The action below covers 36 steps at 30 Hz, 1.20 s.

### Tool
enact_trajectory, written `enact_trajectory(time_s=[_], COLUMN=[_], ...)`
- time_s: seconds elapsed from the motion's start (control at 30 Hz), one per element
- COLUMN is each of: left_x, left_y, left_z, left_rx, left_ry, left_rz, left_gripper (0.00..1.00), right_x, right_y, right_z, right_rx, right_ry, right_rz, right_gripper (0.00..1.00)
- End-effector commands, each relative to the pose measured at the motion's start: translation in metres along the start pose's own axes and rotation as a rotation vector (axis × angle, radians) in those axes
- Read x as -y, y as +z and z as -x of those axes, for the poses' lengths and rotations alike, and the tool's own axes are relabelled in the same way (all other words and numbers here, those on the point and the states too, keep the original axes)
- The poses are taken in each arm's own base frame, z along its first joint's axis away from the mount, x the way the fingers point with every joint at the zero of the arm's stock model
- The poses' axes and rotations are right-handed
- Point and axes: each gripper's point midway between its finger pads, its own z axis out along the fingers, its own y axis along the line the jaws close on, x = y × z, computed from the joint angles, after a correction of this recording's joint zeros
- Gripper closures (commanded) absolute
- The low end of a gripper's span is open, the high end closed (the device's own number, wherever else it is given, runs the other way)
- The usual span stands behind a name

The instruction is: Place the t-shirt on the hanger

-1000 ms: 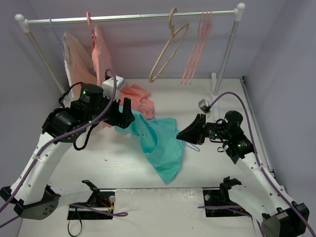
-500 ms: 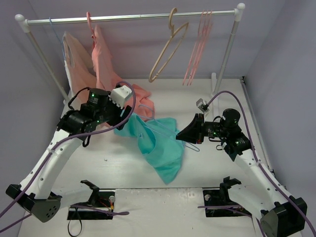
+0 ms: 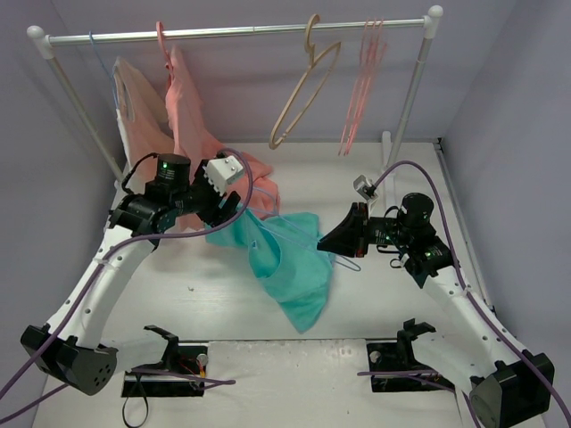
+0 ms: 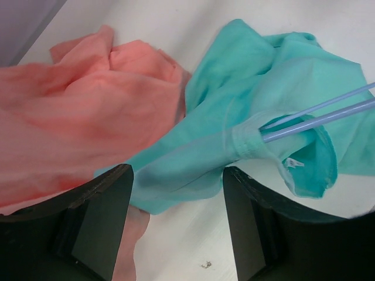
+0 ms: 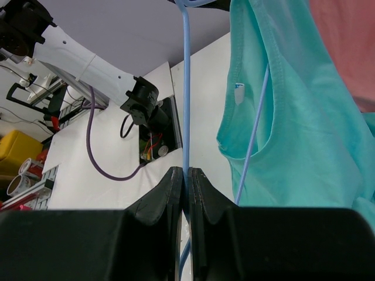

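Right, the teal soft-fabric t-shirt [image 3: 294,267] lies crumpled in the middle of the white surface [image 3: 178,276], its upper edge raised. The thin light-blue wire hanger [image 5: 186,88] runs into its neck opening. The right end effector [image 5: 186,172] is pinched tight on that hanger's wire. The left end effector [image 4: 176,175] has its fingers spread wide, teal cloth showing between them, nothing clamped. It sits just beside the salmon-pink garment [image 4: 70,123] heaped at the shirt's far-left corner.

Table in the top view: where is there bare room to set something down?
Bare table lies between the left arm and the t-shirt, and behind it toward the rack. Crowded where the pink garment meets the left claw.
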Motion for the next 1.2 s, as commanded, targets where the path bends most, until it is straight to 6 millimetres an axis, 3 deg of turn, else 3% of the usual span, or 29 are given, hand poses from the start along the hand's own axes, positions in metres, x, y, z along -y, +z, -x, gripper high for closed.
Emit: enact_trajectory(time_s=[0.0,0.33,0.5,0.8,0.93,1.17], left_x=[0.01,0.038,0.044,0.047,0.054,0.071], left_y=[-0.002,0.0,-0.001,-0.01,-0.017,-0.024], left_z=[0.027,0.027,0.021,0.029,0.04,0.059], left_rx=[0.113,0.134,0.116,0.173,0.226,0.334], left_ry=[0.098,0.134,0.131,0.147,0.14,0.107], left_rz=[-0.088,-0.262,-0.295,-0.282,-0.307,-0.392], left_gripper=[0.38,0.41,1.0,1.0,0.91,0.87], right_x=[-0.014,-0.015,-0.013,-0.012,-0.013,-0.014], right_y=[0.0,0.0,0.001,0.002,0.002,0.004], right_z=[0.028,0.031,0.032,0.035,0.038,0.042], right_rx=[0.035,0.03,0.029,0.027,0.026,0.028], right_ry=[-0.13,-0.133,-0.131,-0.131,-0.132,-0.131], right_rz=[0.05,0.059,0.059,0.063,0.071,0.082], right_gripper=[1.0,1.0,1.0,1.0,1.0,1.0])
